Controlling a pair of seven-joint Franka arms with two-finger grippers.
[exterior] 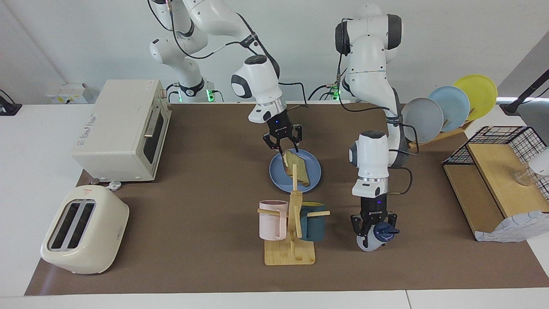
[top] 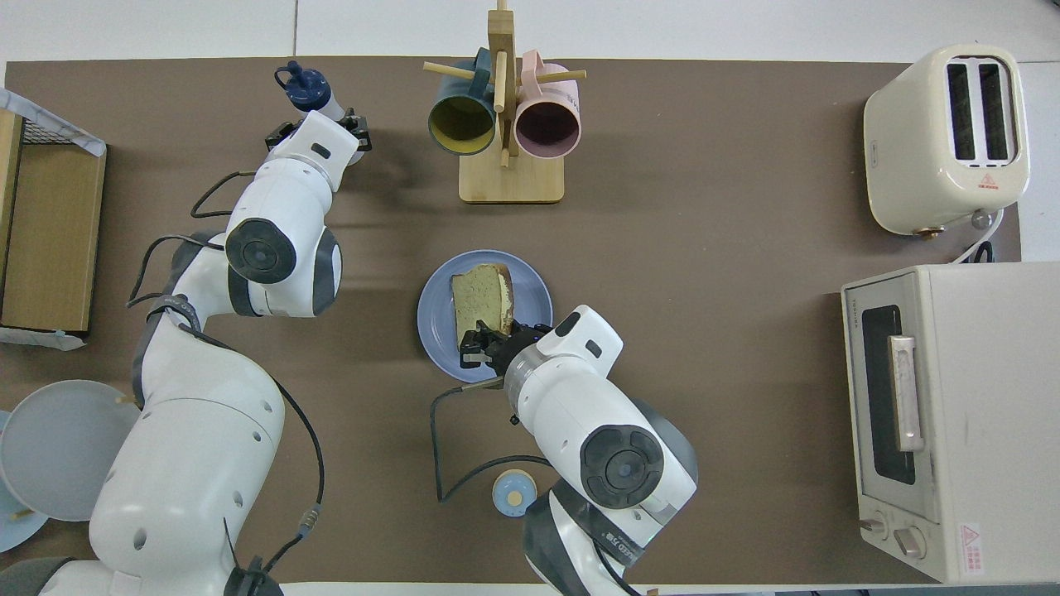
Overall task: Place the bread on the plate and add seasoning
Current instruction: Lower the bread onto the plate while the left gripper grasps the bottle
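There were two mugs (exterior: 273,219) – one bread slice (exterior: 297,166), one blue plate (exterior: 314,176), one seasoning bottle (exterior: 375,237), three racked plates (exterior: 449,107).

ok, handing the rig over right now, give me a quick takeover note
Right hand: open, over the plate at the bread.
Left hand: closing on the seasoning, which is beside the mug rack, toward the left arm's end.
Bread lies on the plate, mid-table.
Done: bread plated, bottle reached.
Left: clear the right hand, carry the seasoning over the bread, shake it.
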